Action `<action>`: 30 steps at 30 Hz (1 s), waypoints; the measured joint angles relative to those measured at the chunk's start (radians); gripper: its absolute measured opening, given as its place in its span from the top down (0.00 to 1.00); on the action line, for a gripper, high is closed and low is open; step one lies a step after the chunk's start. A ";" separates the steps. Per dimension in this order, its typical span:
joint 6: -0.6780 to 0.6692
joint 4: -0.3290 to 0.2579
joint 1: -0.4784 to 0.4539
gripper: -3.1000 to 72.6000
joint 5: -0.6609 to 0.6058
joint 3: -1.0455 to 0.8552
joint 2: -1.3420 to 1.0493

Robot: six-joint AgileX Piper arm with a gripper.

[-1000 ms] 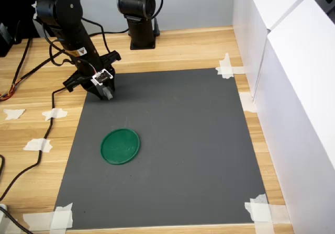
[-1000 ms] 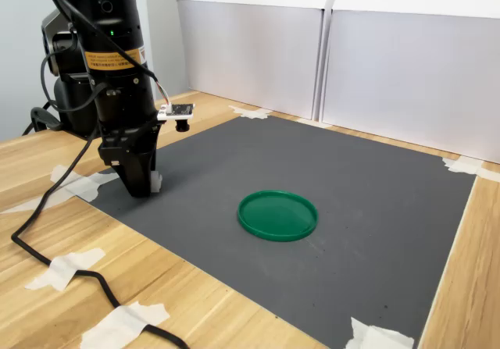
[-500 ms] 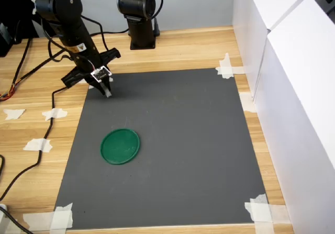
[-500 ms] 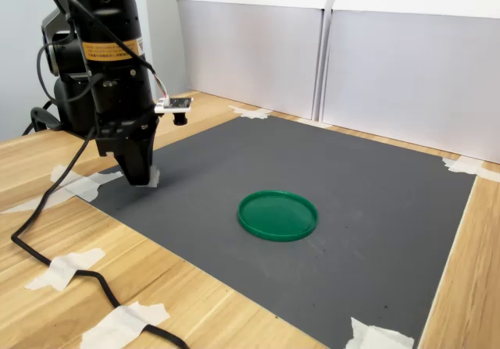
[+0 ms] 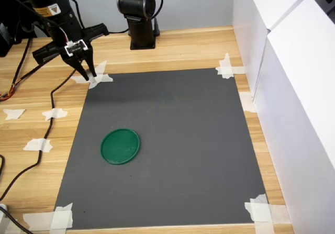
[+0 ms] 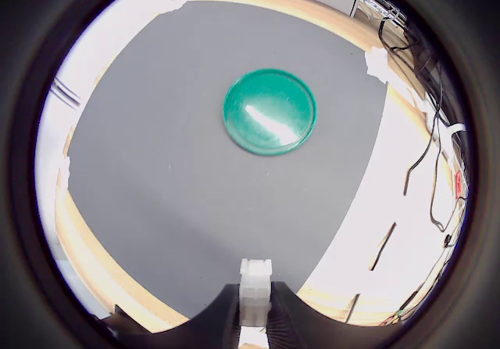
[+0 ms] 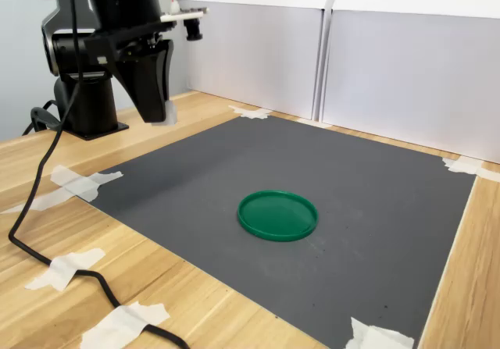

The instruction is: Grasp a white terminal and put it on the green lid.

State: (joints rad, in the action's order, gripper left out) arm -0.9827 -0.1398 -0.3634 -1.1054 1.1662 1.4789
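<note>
Gripper: the gripper (image 6: 255, 318) is hanging high above the mat's (image 5: 172, 140) far-left corner in the first exterior view, its jaws closed down to a narrow gap.
Held: the terminal (image 6: 255, 290) is sitting pinched between the jaw tips, clear of the mat; in the second exterior view it is showing as a pale block (image 7: 169, 113) at the fingertips.
Terminal axis: in the wrist view its long axis is running along the fingers, one end sticking out past the tips and pointing towards the lid.
Lid: the lid (image 5: 120, 146) is lying flat on the mat, near the mat's left edge in the first exterior view and well apart from the gripper.
Direction: judging from the wrist view, the lid (image 6: 269, 112) is lying straight ahead of the fingertips, so the carry is looking like a forward reach and then a descent.
Progress: the grasp is looking done; placing is not yet done.
</note>
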 joint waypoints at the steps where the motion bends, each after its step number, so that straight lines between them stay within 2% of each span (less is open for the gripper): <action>1: 0.017 0.006 0.012 0.85 -0.008 0.019 0.002; 8: 0.129 0.035 0.109 0.85 -0.049 0.156 0.086; 16: 0.191 0.072 0.123 0.85 -0.090 0.344 0.232; 22: 0.184 0.093 0.131 0.85 -0.081 0.411 0.345; 30: 0.170 0.129 0.247 0.85 -0.069 0.418 0.437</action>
State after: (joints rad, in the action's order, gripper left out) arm -0.8123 -0.0110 -0.1168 -1.1740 1.5839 1.9156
